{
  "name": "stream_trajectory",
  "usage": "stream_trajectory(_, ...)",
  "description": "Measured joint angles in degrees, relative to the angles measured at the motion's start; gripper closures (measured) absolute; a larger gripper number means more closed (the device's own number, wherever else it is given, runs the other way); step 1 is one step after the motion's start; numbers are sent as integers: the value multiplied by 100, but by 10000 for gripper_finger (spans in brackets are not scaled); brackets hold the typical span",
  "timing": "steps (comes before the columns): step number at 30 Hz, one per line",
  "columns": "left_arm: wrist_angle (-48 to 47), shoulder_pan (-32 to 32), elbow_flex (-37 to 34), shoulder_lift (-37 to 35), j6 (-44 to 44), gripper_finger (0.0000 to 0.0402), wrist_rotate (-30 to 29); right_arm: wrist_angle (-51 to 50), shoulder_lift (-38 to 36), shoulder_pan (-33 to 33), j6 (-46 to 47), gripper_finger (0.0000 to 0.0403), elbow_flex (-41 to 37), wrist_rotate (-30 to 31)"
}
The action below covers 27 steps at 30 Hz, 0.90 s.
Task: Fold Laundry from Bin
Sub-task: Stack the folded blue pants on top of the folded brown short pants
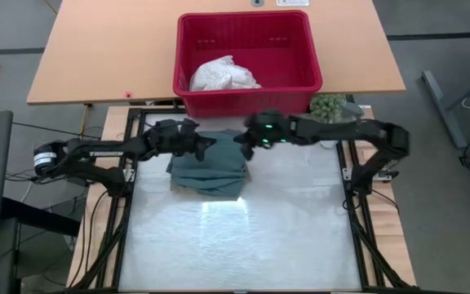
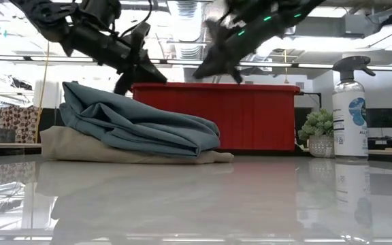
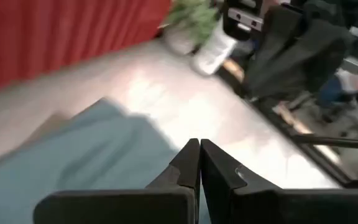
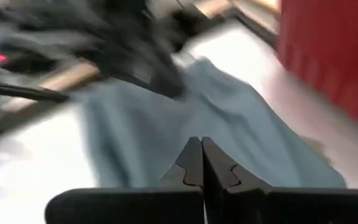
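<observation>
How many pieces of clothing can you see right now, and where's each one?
3. A teal garment lies folded on the table, on top of a beige garment. A white garment sits in the red bin. More may be hidden under it.

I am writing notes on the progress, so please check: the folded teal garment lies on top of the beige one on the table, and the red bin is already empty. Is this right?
Not quite. The teal garment does lie on the beige one on the table, but the red bin is not empty: the high view shows a white garment in it.
</observation>
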Motion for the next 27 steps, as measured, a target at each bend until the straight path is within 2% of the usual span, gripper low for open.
stream_trajectory(5,671,-17,74,285,240,401,267,1417,-1231,162,81,388,-1440,-709)
stream_trajectory(10,999,-156,68,622,531,401,776,3378,-1520,211,748,388,-2802,-730)
stream_trajectory(15,1311,-258,68,1151,737,401,822,3893,-876,626,887,388,-3119,-154)
stream_trajectory(22,1504,-170,376,2090,901,401,844,5059,395,909,1151,388,-3106,-123)
stream_trajectory(27,1484,-170,678,2675,1116,401,851,5619,1042,891,1336,388,-3070,12)
